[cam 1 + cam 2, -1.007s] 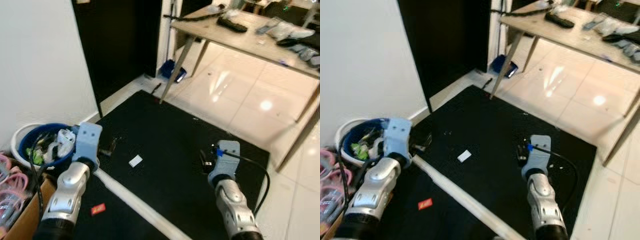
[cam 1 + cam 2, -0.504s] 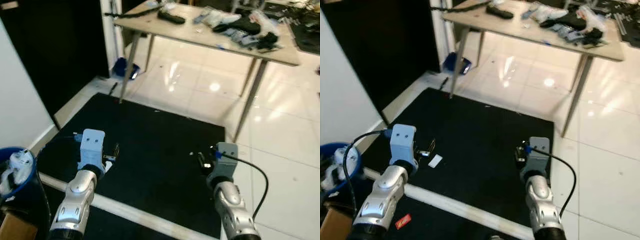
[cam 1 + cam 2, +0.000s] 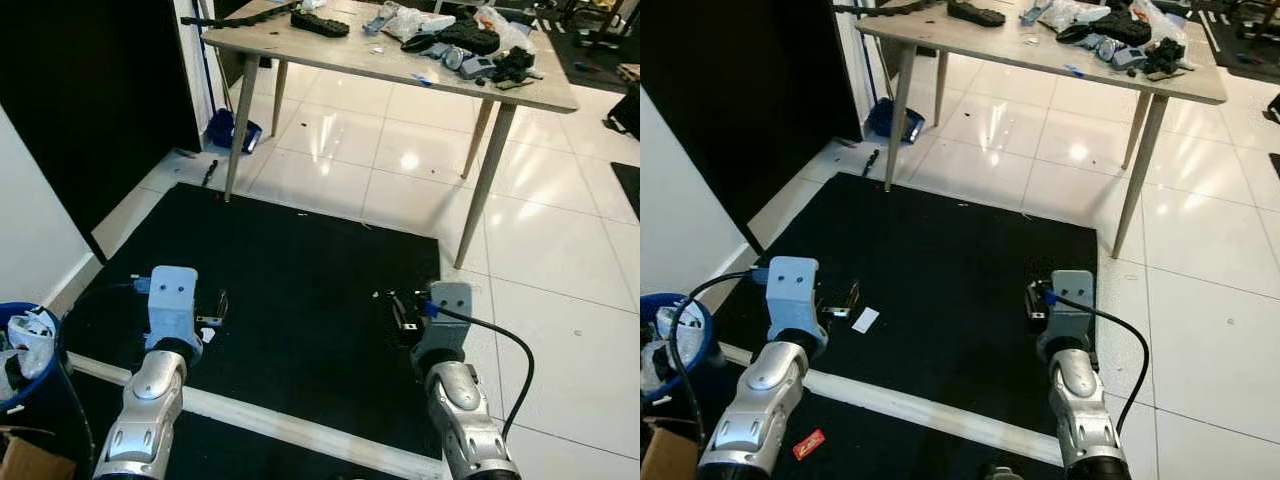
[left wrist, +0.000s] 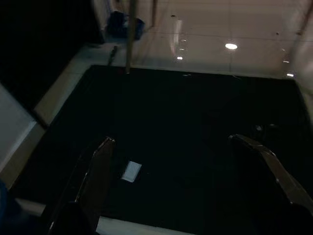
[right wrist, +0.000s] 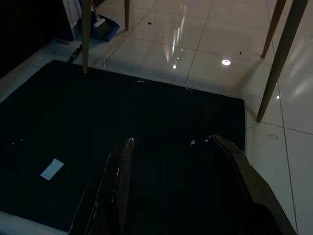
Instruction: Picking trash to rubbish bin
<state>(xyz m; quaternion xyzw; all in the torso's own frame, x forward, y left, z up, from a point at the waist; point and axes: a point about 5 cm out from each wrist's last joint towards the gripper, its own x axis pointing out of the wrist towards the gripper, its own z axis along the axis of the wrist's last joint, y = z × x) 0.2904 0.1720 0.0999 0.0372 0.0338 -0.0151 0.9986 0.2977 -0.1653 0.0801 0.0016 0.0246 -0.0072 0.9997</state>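
Robot view has turned away from blue bin (image 3: 20, 345) at mat's (image 3: 970, 250) left edge; L gripper (image 4: 181, 161) & R gripper (image 5: 173, 169) apart, empty, white scrap (image 3: 866, 320) unpicked.

The blue rubbish bin (image 3: 680, 330) is cut off by the picture's edge, to the left of the left gripper (image 4: 181, 166). What lies inside it is too small to name. The things on the table (image 3: 400, 60), far ahead of both grippers, are too small to tell apart. The red scrap (image 3: 808, 443) has print too small to read.
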